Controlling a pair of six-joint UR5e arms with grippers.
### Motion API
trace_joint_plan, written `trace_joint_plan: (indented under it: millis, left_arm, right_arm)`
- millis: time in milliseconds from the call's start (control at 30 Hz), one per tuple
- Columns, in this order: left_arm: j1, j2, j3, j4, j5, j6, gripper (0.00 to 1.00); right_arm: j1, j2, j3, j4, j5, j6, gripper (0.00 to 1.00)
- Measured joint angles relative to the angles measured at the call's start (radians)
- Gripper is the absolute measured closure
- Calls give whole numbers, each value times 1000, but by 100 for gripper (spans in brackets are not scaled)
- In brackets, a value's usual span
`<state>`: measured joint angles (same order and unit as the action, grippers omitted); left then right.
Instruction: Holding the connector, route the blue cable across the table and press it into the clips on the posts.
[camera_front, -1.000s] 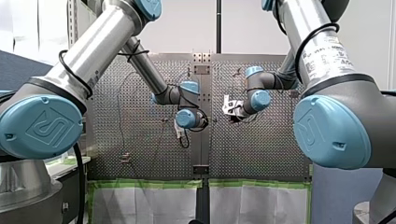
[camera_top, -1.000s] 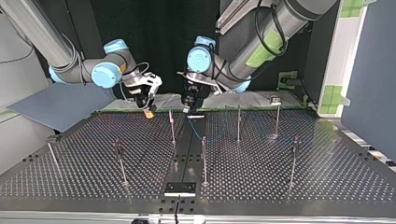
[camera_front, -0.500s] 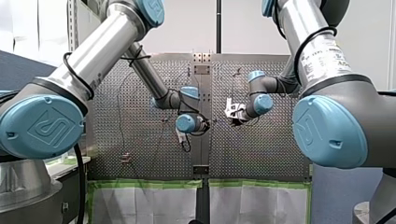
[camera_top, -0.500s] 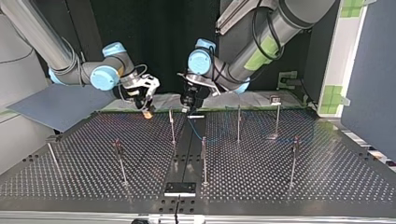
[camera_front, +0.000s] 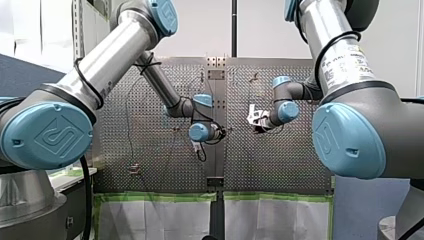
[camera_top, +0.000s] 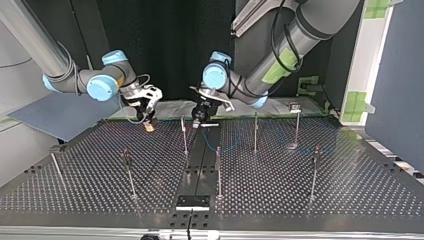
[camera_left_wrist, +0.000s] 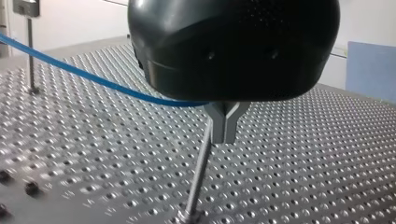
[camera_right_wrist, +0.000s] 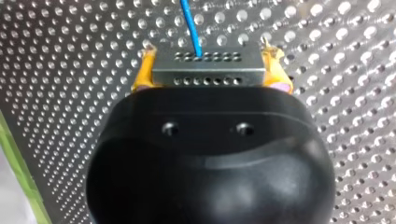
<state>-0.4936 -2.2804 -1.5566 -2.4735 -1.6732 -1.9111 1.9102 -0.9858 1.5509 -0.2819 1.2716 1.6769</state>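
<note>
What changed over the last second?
My right tool, shut on the connector, slid toward the top view's left. My left tool, on the blue cable, dropped slightly lower in that view. The posts stayed put.

The cable (camera_left_wrist: 93, 79) reads bright blue against my table (camera_left_wrist: 303, 154), which is silver-grey and dotted all over with even rows of holes. My left gripper (camera_left_wrist: 225, 139) is glossy black with plain grey metal fingers (camera_left_wrist: 218, 122). My right gripper (camera_right_wrist: 208, 49) is black too, with yellow pads (camera_right_wrist: 142, 77). The connector (camera_right_wrist: 208, 70) is grey, marked by two rows of small dark holes. Green tape (camera_front: 160, 196) runs across the lower part of the front view, and the arms' joint caps (camera_front: 47, 135) are light blue.
</note>
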Motion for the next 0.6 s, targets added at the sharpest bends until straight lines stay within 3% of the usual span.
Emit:
trace_joint_plan:
  millis: [200,433,600]
  left_arm:
    - [19,-41,58,-18,28,-19,100]
    - [45,-47,120,-60,41,-16,100]
    - [63,-46,151,-86,41,1,89]
  right_arm:
    - [-21,3,-3,-13,-4,0,100]
    - [-43,7,-19,-23,-6,-1,100]
    - [-49,16,-21,-37,-11,-2,100]
